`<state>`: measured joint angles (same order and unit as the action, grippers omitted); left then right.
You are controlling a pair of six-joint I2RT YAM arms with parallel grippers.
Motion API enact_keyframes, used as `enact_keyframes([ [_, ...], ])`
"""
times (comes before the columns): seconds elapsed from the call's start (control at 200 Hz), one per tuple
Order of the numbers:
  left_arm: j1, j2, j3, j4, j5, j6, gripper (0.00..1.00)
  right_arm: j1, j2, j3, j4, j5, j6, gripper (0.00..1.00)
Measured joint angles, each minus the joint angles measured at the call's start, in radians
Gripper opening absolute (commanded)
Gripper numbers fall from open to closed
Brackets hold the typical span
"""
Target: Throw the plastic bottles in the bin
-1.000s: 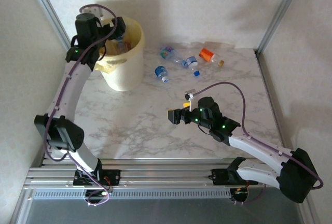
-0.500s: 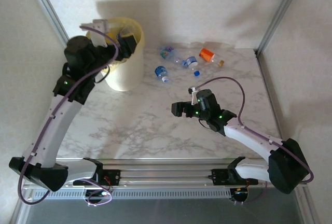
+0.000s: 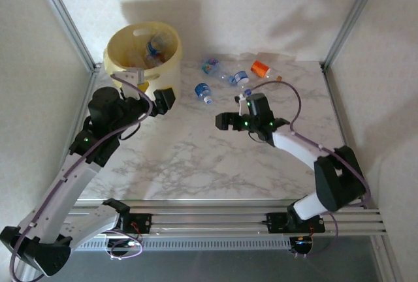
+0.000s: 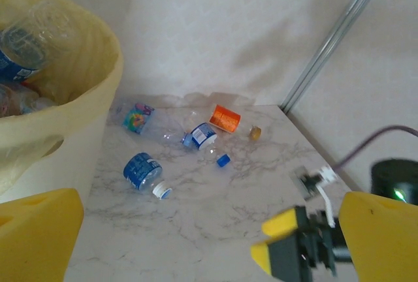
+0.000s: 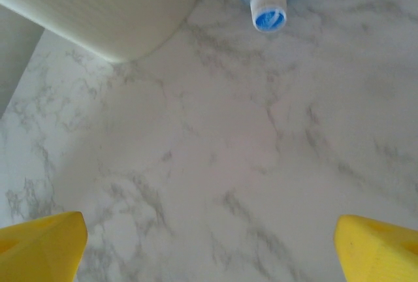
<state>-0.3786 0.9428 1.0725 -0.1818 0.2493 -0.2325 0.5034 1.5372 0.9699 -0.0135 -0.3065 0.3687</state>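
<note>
Both my grippers stand wide apart and empty: left gripper (image 3: 164,99) just in front of the bin (image 3: 112,57), right gripper (image 3: 223,122) above the table (image 3: 183,158) near a blue-labelled bottle (image 3: 204,91). Some plastic bottles (image 3: 154,48) lie inside the bin, and others are scattered across the far side of the table.

Bin (image 3: 175,60): round, pale yellow, lined, upright, far-left corner of bench (image 3: 183,158).
Bottles in bin (image 3: 153,48): several, clear, crushed.
Blue-label bottle (image 3: 204,91): lying just right of bin.
Multicolour-label bottle (image 3: 210,66): lying behind it.
Blue-capped bottle (image 3: 240,78): lying further right.
Orange-label bottle (image 3: 261,68): lying rightmost.
</note>
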Motion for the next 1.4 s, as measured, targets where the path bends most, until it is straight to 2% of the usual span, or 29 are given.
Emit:
enact_keyframes([
  [0.295, 0.0, -0.111, -0.121, 0.043, 0.036, -0.042, 1.0, -0.051, 0.364, 0.388, -0.031, -0.082, -0.022, 0.9],
  [0.646, -0.003, -0.186, -0.172, 0.034, 0.043, -0.063, 1.0, -0.072, 0.644, 0.637, -0.075, -0.122, -0.01, 0.88],
  [0.871, -0.004, -0.196, -0.182, 0.026, 0.043, -0.08, 1.0, -0.074, 0.76, 0.764, -0.084, -0.15, 0.009, 0.85],
  [1.246, -0.004, -0.203, -0.191, 0.004, 0.039, -0.087, 1.0, -0.074, 0.831, 0.82, -0.081, -0.176, 0.047, 0.83],
  [1.401, -0.004, -0.202, -0.191, 0.004, 0.039, -0.087, 1.0, -0.073, 0.858, 0.848, -0.079, -0.189, 0.058, 0.78],
])
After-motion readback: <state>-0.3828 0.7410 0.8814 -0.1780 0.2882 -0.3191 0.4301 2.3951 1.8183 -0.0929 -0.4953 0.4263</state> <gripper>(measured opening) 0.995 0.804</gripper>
